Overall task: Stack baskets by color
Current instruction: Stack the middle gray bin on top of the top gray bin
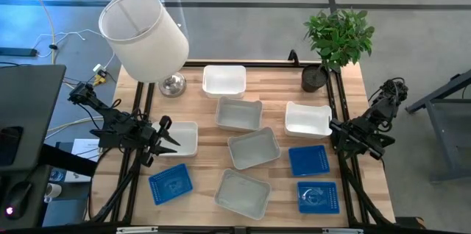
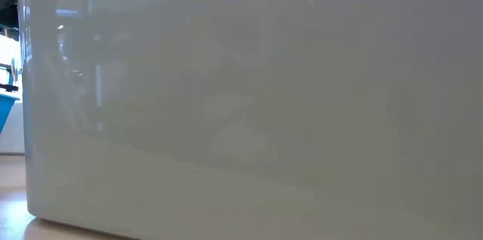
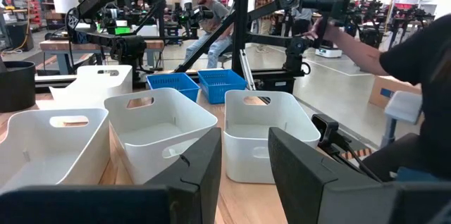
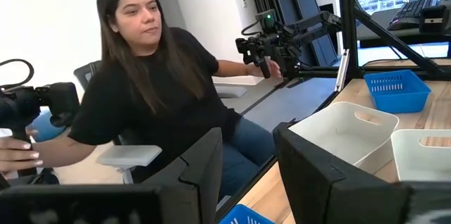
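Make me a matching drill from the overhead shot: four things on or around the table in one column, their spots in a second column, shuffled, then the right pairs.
Things:
1. lampshade
2. plant pot
3. left gripper
4. lone blue basket

Places:
A. far right corner of the table
B. near left part of the table, apart from the other blue ones
C. far left corner, beside a white basket
D. at the left edge, over a white basket

Pairs: 1-C, 2-A, 3-D, 4-B
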Controlling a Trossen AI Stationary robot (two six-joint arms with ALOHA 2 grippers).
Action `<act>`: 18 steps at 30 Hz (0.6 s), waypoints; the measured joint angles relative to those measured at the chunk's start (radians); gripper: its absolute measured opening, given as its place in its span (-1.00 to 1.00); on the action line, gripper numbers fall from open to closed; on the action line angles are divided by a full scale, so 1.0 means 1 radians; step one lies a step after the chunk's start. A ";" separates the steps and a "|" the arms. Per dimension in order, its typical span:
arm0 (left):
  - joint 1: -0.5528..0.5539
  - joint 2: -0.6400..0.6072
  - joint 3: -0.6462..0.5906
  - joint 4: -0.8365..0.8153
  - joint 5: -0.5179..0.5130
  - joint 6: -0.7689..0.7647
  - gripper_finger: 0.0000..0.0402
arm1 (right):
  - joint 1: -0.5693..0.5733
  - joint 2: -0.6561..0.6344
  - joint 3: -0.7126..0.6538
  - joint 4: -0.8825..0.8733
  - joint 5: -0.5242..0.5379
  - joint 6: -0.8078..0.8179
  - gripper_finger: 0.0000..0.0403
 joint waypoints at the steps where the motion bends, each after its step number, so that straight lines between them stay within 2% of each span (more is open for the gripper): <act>1: 0.000 0.000 0.000 0.000 0.000 0.000 -0.47 | 0.000 0.000 0.000 0.000 0.000 0.005 -0.38; 14: 0.000 0.000 0.000 0.000 0.000 0.000 -0.47 | 0.000 0.000 0.000 0.002 0.000 0.012 -0.38; 18: 0.000 0.000 0.000 0.003 0.000 -0.075 -0.47 | 0.000 0.000 0.000 0.015 0.019 -0.004 -0.38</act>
